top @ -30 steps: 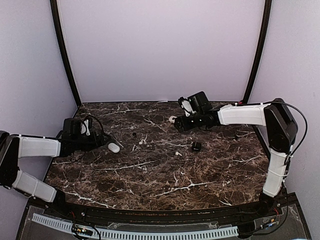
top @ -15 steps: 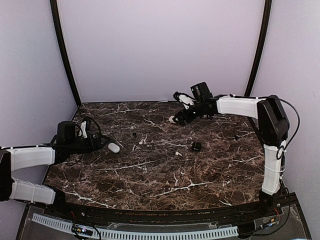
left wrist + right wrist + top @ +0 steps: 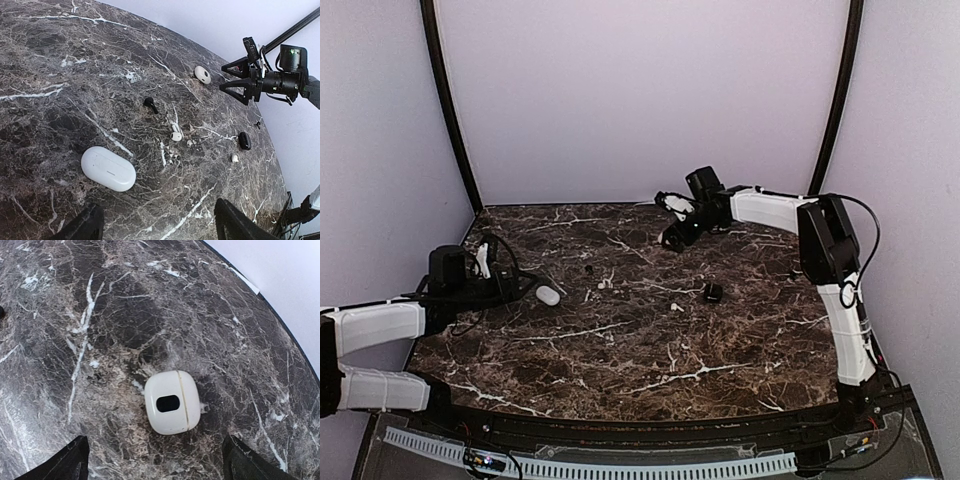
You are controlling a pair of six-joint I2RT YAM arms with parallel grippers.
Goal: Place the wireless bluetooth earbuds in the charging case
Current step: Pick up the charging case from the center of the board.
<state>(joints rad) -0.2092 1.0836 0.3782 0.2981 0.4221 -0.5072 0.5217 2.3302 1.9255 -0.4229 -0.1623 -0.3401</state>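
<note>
Dark, white-veined marble made up the tabletop (image 3: 650, 350) you worked over, with pale walls behind it. Loose on it near the middle lay a white earbud (image 3: 176, 135) with a short stem and a black earbud (image 3: 149, 104) a little farther back. A tiny white bud (image 3: 234, 158) lay off to the right, near a small black object (image 3: 244, 140). All of them were out on the bare marble. The nearer white case (image 3: 108, 168) lay shut and flat at the left, just ahead of your left gripper (image 3: 525, 285), whose jaws stood apart with nothing between them. A second white case (image 3: 172, 402), also shut and showing a dark oval window on its face, sat toward the far edge. Your right gripper (image 3: 668, 222) hung above it with its jaws spread wide, holding nothing and clear of the case.
</note>
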